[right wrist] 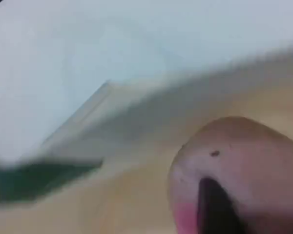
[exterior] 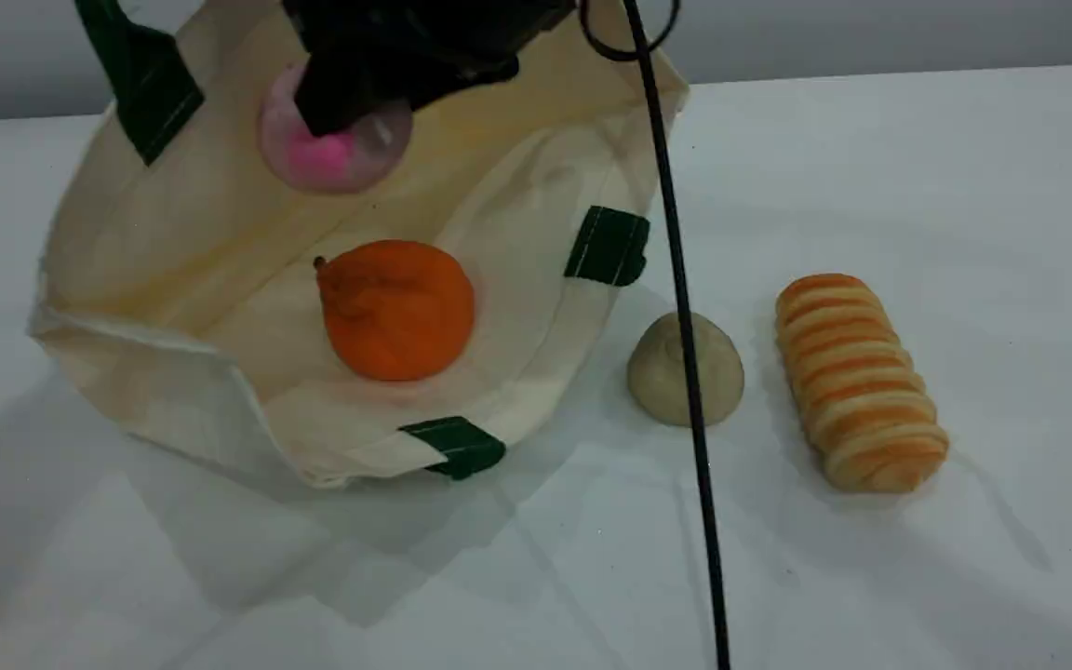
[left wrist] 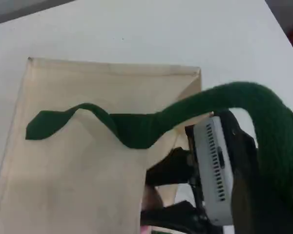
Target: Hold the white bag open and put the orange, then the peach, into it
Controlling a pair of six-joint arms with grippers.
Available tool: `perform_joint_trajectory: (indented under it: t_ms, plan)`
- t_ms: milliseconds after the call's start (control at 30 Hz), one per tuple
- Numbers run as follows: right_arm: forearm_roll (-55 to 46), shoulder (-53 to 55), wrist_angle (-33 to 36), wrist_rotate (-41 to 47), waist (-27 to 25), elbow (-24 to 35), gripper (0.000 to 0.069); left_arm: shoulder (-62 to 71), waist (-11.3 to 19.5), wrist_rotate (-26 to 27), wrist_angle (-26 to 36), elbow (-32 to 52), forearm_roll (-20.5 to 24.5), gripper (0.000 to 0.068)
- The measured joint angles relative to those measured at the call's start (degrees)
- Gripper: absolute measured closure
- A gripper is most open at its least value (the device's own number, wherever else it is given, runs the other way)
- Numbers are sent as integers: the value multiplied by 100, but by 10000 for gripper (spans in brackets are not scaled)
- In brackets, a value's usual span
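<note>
My right gripper (exterior: 350,107) clasps the peach (exterior: 331,158) across its middle, light, smooth and likely to roll, above the white bag (exterior: 173,233) where the orange (exterior: 396,312) lies; my left gripper is clamped on its green rope handle (left wrist: 273,117)

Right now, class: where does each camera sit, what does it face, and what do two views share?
Scene view: fixed above the table, slanting down at the white bag and orange; right gripper enters at top.
Left wrist view: above the bag, facing its lifted side and handle; own tip unclear.
Right wrist view: in the bag's mouth; own fingertip on the peach.
Shared: peach, in scene and right wrist views.
</note>
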Motion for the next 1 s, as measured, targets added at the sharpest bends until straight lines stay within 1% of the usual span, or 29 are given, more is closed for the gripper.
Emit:
perform_joint_trajectory:
  t_ms: [67, 167, 233, 333, 400, 533, 567, 633, 700, 800, 900, 1000]
  plan:
    - [139, 103, -413, -7, 79, 0, 384, 0, 0, 0, 0, 0, 0, 615]
    - [238, 306, -763, -82, 132, 0, 384, 0, 0, -1, -4, 0, 0, 615]
    - [259, 449, -821, -211, 157, 0, 384, 0, 0, -1, -4, 0, 0, 615]
    - [365, 558, -723, -334, 168, 0, 384, 0, 0, -1, -4, 0, 0, 615]
    - [545, 551, -710, -355, 168, -5, 384, 0, 0, -1, -4, 0, 10, 615]
    - [853, 551, -649, -714, 168, -10, 384, 0, 0, -1, -4, 0, 10, 615]
    - [934, 551, -622, -795, 168, -10, 376, 0, 0, -1, -4, 0, 10, 615]
    - [1064, 551, -579, -913, 168, -10, 335, 2, 0, -1, -4, 0, 10, 615]
    - [1080, 551, -535, -933, 168, -10, 278, 2, 0, -1, -4, 0, 10, 615]
    - [1073, 551, -477, -933, 168, -10, 212, 2, 0, -1, -4, 0, 10, 615]
    - [981, 551, -353, -928, 168, -10, 186, 2, 0, -1, -4, 0, 12, 615]
    - [828, 531, -204, -906, 168, -10, 183, 2, 0, -1, -4, 0, 47, 615]
